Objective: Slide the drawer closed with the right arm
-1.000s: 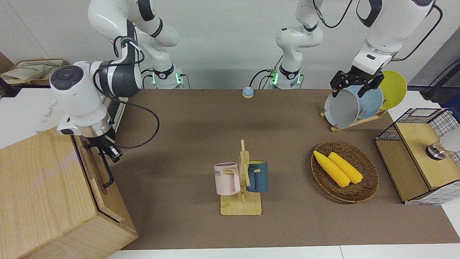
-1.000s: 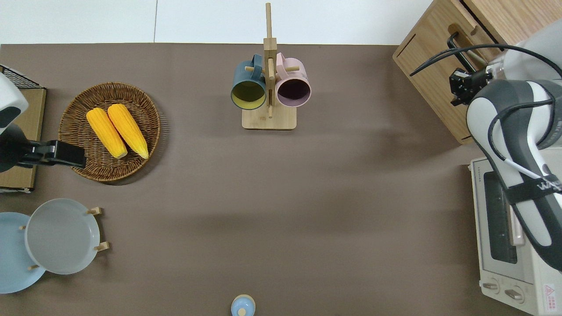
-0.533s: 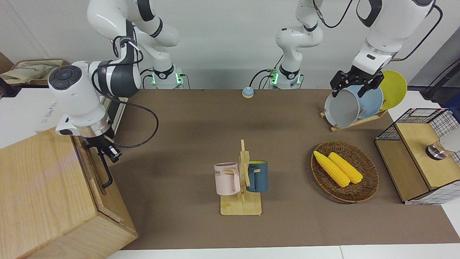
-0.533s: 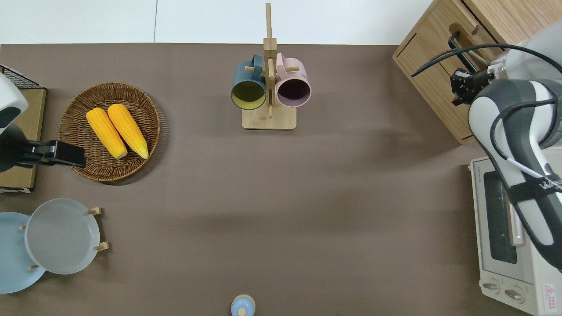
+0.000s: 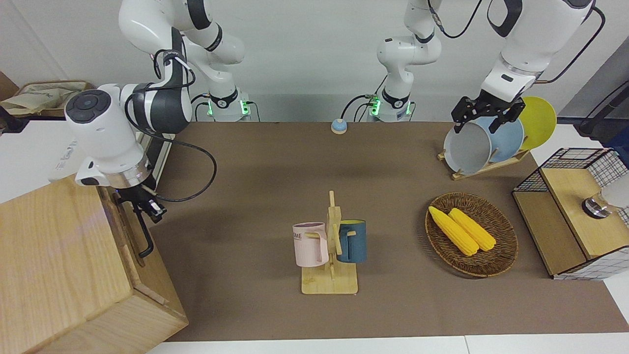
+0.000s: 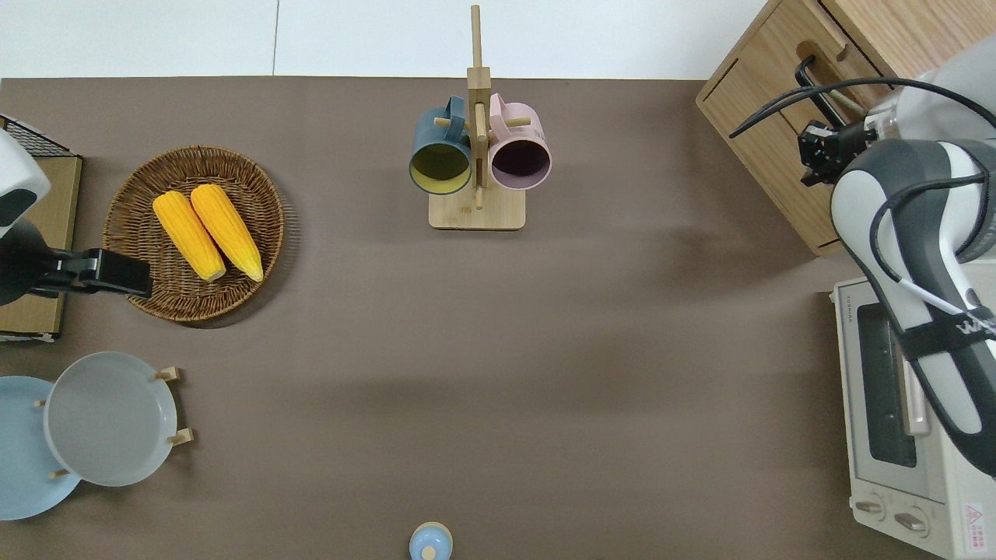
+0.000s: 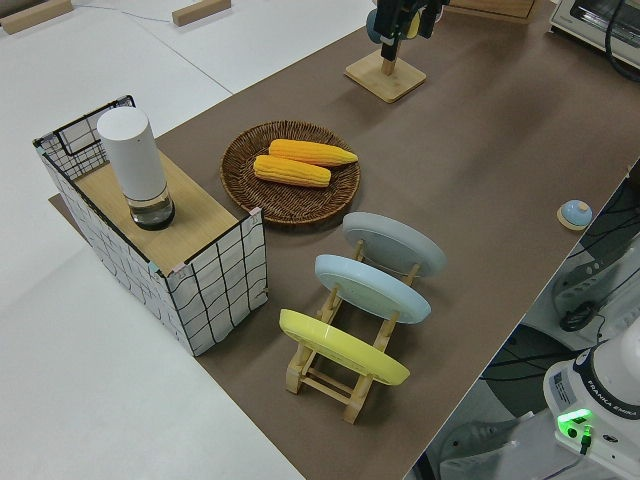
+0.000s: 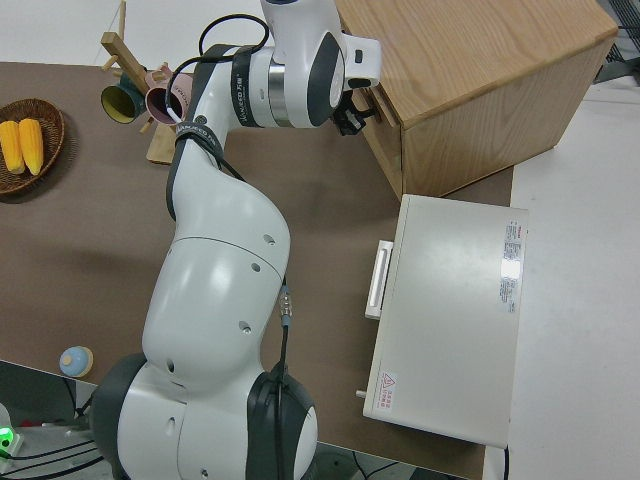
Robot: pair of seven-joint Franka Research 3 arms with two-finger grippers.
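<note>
**A:** One relation matters here imo: the right gripper (image 5: 149,205) sits right at the front panel of the drawer (image 6: 786,117), at the end of the black bar handle (image 5: 144,235) nearer the robots. The drawer belongs to the big pale-wood cabinet (image 5: 59,265) at the right arm's end of the table, and it's the top one.

**B:** So which way does it need to go?

**A:** Into the cabinet, away from the middle of the table. The handle runs along the panel, so the push should go square across that long axis. The drawer looks nearly flush already, maybe a sliver left, hard to say from above.

**B:** Fingers around the handle or just pressing?

**A:** Just pressing, honestly. The fingers are tucked against the panel and the wrist hides them in the side view. They're pinched shut, though.

**B:** And the left arm?

**A:** Parked. The right arm (image 8: 215,260) is the only one within reach of the cabinet anyway.
</note>
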